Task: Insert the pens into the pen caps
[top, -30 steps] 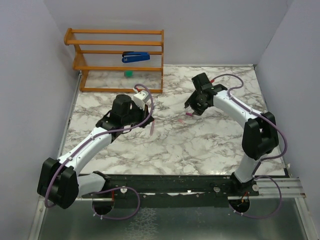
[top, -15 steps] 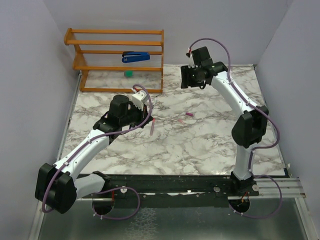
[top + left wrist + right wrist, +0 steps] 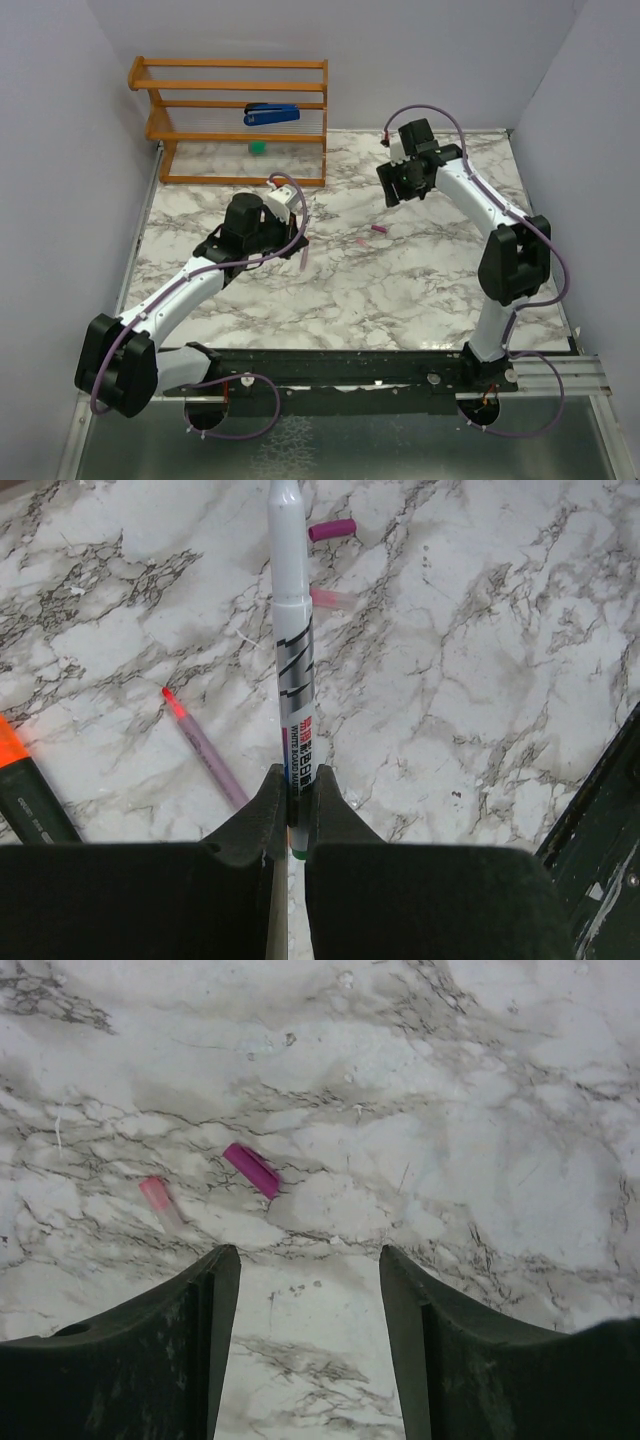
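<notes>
Now my left hand (image 3: 290, 815) pinching white pen (image 3: 291, 630), tip pointing over marble surface (image 3: 480, 660). Pink pen (image 3: 205, 745) lying on surface beside it, orange-capped black marker (image 3: 25, 785) at left edge. My right hand (image 3: 310, 1290) spread, hovering above magenta cap (image 3: 251, 1170) and pink cap (image 3: 158, 1198), touching neither.

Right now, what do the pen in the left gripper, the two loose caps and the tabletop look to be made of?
Pen: smooth white plastic, glossy, printed label. Magenta cap and pink cap: likely plastic; the magenta opaque and matte, the pink translucent. Tabletop: marble look, white with grey veins and a low sheen; possibly only a printed laminate. Left gripper: matte black pads.
</notes>
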Robot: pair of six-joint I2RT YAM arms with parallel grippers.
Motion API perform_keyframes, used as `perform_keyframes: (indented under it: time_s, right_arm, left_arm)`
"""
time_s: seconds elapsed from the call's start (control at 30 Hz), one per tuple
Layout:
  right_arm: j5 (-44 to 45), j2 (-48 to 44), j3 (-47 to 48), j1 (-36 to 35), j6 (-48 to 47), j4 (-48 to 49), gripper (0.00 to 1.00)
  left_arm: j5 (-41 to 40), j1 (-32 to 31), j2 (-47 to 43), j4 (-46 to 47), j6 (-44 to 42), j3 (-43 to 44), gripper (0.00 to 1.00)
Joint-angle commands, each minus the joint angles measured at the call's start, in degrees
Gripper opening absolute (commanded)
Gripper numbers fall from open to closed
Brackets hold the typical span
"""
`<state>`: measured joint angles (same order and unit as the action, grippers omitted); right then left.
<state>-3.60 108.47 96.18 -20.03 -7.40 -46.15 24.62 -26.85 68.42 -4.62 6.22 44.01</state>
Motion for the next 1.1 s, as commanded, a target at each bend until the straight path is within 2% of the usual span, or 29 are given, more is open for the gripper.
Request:
perform_keyframes:
  time_s: [0.0, 0.07, 0.13, 0.17, 0.23, 0.3, 0.37, 0.4, 0.47, 0.53, 0.63, 0.73, 0.9, 1.07]
  right_arm:
    - [10.4, -2.3, 1.0, 1.2, 11.0, 3.1, 0.63]
    - [12.9, -0.9, 5.7, 3.8, 26.1, -3.0, 0.62]
    - [9.1, -3.0, 3.6, 4.4, 41.4, -2.1, 0.61]
    - [5.2, -5.3, -1.0, 4.3, 47.7, 1.9, 0.59]
    - [-1.9, -10.8, -15.8, 4.0, 64.9, 16.7, 0.57]
    - [-2.0, -14.1, -25.1, 3.6, 84.6, 20.5, 0.56]
    - [-1.7, -12.9, -26.5, 3.4, 97.8, 14.9, 0.51]
    - [-0.6, -11.3, -24.3, 3.4, 101.6, 8.4, 0.50]
    - [2.7, -6.7, -17.7, 2.9, 106.2, -4.1, 0.44]
    - [3.3, -2.4, -12.6, 2.8, 106.9, -10.4, 0.33]
    - [1.8, 0.1, -12.3, 2.7, 109.4, -8.2, 0.22]
    - [2.0, 1.1, -13.0, 2.7, 112.2, -5.2, 0.21]
    - [3.4, 4.9, -8.9, 2.7, 112.3, -8.8, 0.23]
    - [2.8, 7.3, -9.5, 2.7, 111.9, -6.3, 0.29]
  left_arm:
    - [1.2, 0.1, -0.4, 3.3, 2.2, -0.9, 0.00]
    - [1.1, 0.1, -0.2, 3.1, 2.3, -1.0, 0.00]
    - [0.9, 0.1, 0.2, 2.8, 2.4, -1.0, 0.00]
    - [1.0, 0.1, 0.4, 2.8, 2.5, -0.8, 0.00]
    - [1.5, 0.1, 0.7, 3.0, 2.7, -0.4, 0.00]
    - [1.9, 0.1, 0.8, 2.8, 2.6, 0.1, 0.00]
    - [1.3, 0.1, 0.4, 2.0, 2.2, 0.5, 0.00]
    - [1.0, 0.1, 0.0, 1.6, 2.0, 0.7, 0.00]
    - [0.4, 0.2, -0.9, 0.7, 1.6, 0.7, 0.00]
    - [0.3, 0.1, -2.1, 0.3, 1.3, 0.3, 0.00]
    - [0.3, 0.1, -3.1, -0.3, 0.6, 0.3, 0.00]
    - [0.3, 0.1, -3.5, -0.9, 0.2, 0.6, 0.00]
    - [0.2, 0.1, -3.6, -2.4, -1.2, 1.0, 0.00]
    - [-0.7, 0.1, -3.5, -3.9, -2.6, 1.6, 0.00]
